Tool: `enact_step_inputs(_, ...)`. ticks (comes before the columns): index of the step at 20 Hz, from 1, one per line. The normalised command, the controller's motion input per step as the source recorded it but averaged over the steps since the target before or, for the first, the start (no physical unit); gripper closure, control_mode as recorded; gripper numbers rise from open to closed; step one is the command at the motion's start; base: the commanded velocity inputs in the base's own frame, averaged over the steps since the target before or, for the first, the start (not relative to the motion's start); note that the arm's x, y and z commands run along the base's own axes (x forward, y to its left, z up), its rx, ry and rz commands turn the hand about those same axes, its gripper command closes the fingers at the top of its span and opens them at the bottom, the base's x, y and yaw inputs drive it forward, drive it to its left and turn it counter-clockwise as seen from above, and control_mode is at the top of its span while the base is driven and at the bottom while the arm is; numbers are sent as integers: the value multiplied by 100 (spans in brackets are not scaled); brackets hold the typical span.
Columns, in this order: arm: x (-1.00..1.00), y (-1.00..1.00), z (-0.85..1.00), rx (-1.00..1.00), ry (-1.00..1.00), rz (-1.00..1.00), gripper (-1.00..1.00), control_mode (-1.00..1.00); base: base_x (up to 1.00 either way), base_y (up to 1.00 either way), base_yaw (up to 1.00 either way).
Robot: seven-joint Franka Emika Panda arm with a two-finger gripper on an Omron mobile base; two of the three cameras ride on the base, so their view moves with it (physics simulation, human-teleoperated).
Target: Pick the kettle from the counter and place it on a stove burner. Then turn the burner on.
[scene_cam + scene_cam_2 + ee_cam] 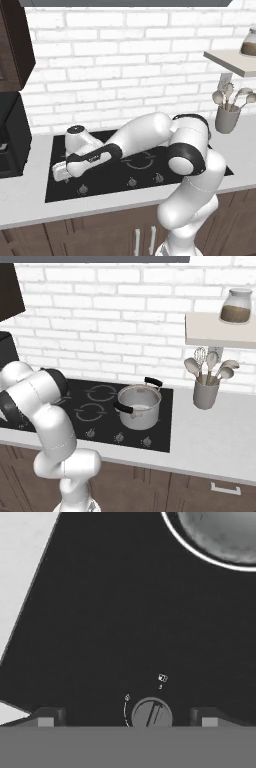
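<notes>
Small round grey knob (151,714) at black glass cooktop's (115,612) front edge: rigid, likely stiff, pinch its raised bar; hand (127,717) released, straddling it.

- You had bare black cooktop (100,612) between the wide-spread end effector (127,716) and the kettle (220,534) ahead.
- A knob (151,713) stood between the fingertips (46,718).
- The pot (138,405) blocked the cooktop's right side.
- The utensil cup (206,393) crowded the desk (210,436) beyond.
</notes>
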Motion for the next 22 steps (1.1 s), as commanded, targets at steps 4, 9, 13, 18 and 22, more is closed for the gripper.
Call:
enact_step_inputs(4, -20, 3, -32, -1, 26, -1, -100, -100, 0, 0, 0)
enact_step_inputs(9, 11, -28, -42, -14, 15, -13, -100, -100, 0, 0, 0)
enact_step_inputs(13, 23, -6, -5, -5, 6, -11, -100, -100, 0, 0, 0)
enact_step_inputs(18, 10, 6, -8, -4, 1, -1, -100, -100, 0, 0, 0)
enact_step_inputs(22, 1, 36, -16, -7, -3, -1, -100, -100, 0, 0, 0)
